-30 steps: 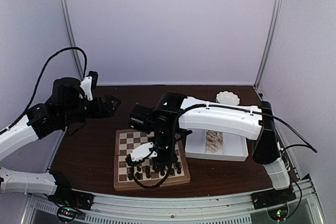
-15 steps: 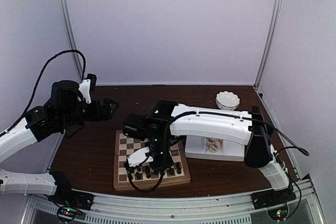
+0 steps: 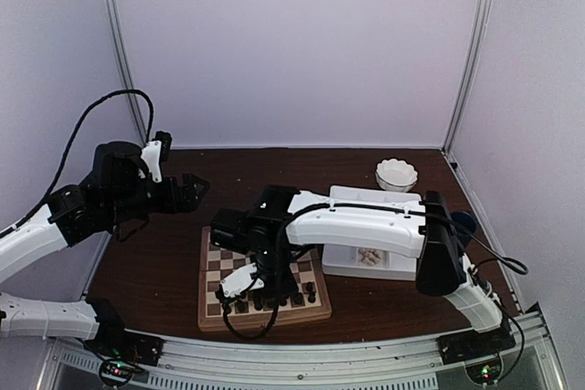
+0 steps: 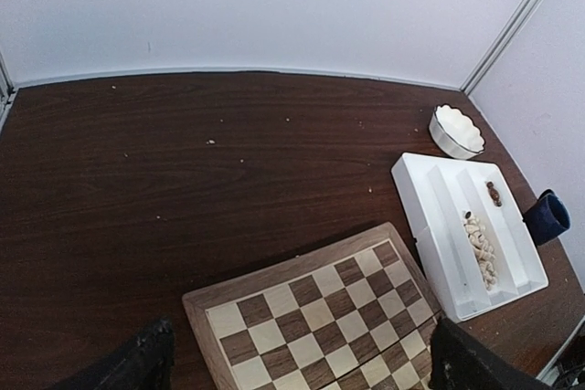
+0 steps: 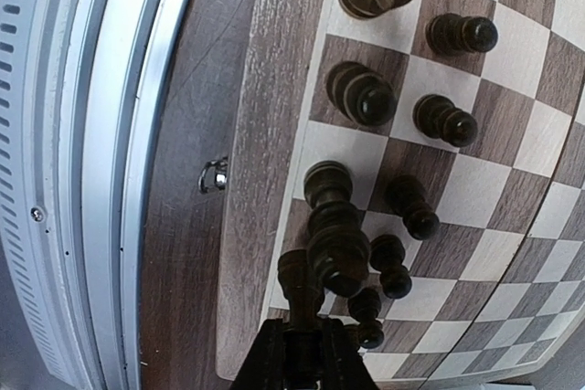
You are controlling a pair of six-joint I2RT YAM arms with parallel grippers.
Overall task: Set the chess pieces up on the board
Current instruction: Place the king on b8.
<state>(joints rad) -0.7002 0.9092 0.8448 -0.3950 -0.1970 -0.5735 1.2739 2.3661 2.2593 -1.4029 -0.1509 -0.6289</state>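
Note:
The board [image 3: 218, 249] lies on the table, with several dark brown chess pieces [image 3: 274, 300] standing in its two near rows. My right gripper [image 3: 264, 291] hangs over the near edge of the board. In the right wrist view it [image 5: 302, 333] is shut on a dark brown piece [image 5: 300, 282], held just above the board's edge row beside a tall dark piece [image 5: 335, 242]. My left gripper [image 3: 194, 191] is raised beyond the board's far-left corner. It is open and empty [image 4: 302, 376]. The far rows of the board [image 4: 311, 317] are bare. Cream pieces [image 4: 480, 248] lie in the tray.
A white divided tray [image 3: 402, 269] sits right of the board; it also holds a couple of dark pieces [image 4: 494, 194]. A white scalloped bowl [image 3: 397, 173] stands at the back right. A dark blue cup [image 4: 547, 216] stands right of the tray. The board's metal clasp [image 5: 214, 174] faces the table's near rail.
My right arm has moved down, lowering the dark piece toward the board. My left arm has shifted only slightly.

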